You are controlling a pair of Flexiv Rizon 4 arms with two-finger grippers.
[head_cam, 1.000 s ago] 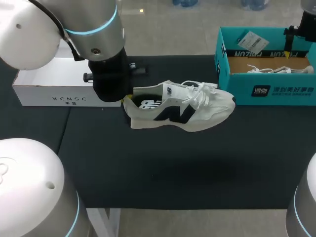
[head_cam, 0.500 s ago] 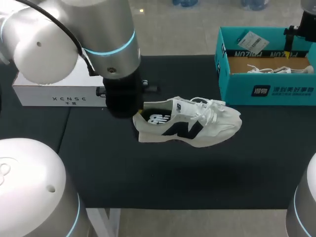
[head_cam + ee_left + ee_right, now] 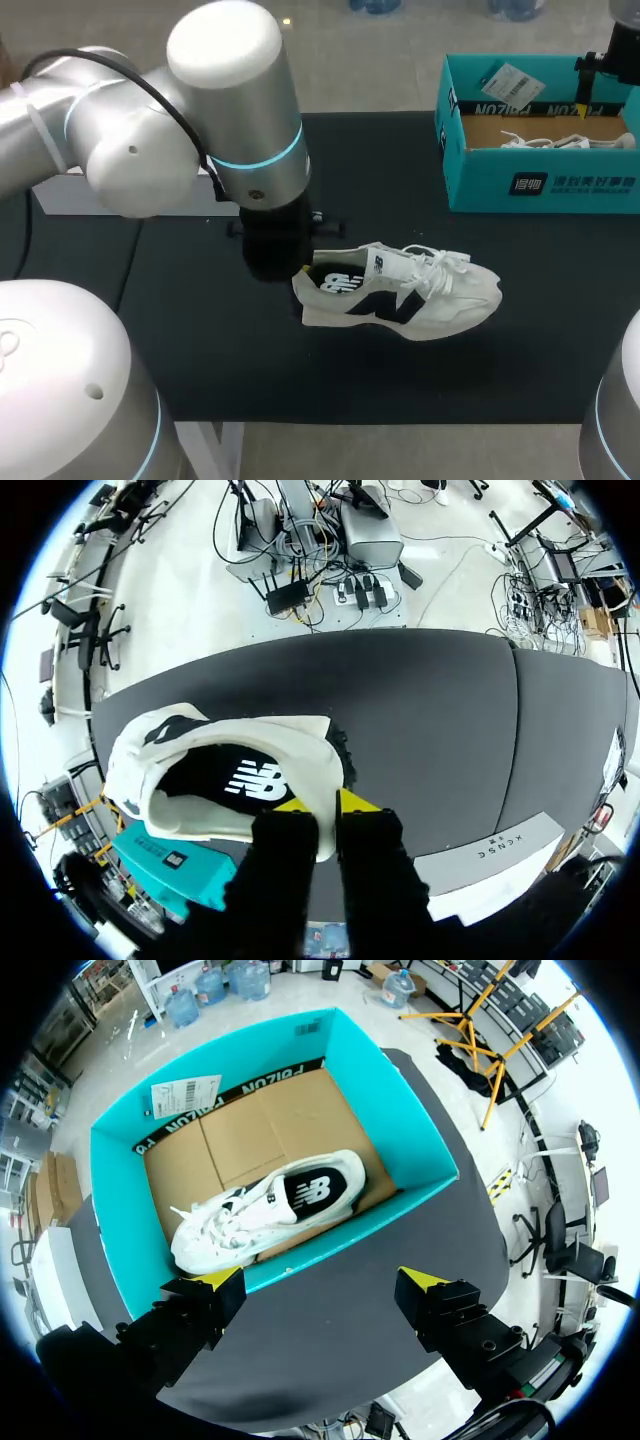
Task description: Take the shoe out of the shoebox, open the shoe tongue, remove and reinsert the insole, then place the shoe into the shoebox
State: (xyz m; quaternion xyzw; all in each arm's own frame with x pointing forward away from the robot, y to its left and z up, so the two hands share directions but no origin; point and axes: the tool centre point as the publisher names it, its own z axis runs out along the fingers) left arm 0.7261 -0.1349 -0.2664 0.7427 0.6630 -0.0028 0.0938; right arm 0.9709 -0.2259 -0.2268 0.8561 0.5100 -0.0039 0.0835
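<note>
Seen from the head, the left arm [image 3: 200,130] has carried the shoe [image 3: 400,300] off from beside the white box [image 3: 60,197] at the far left and brought it nearer and rightward, to the middle of the worktop [image 3: 250,370]; the toe points right and the heel sits under the wrist, so the shoe is out of the shoebox [image 3: 540,185] and setting it down looks to be the next job. The wrist hides the grip here, but the sole hangs well clear of the worktop. At the far right the right arm [image 3: 622,40] is cut off by the edge above the shoebox, where only the laces and heel rim of a second shoe [image 3: 560,143] show. From the left wrist, the left pincer [image 3: 327,802] is nearly closed and pinches the heel rim; the dark insole [image 3: 235,780] shows, the tongue does not. From the right wrist, the right pincer [image 3: 320,1282] is spread wide, holding nothing, above the shoebox with the second shoe lying inside
</note>
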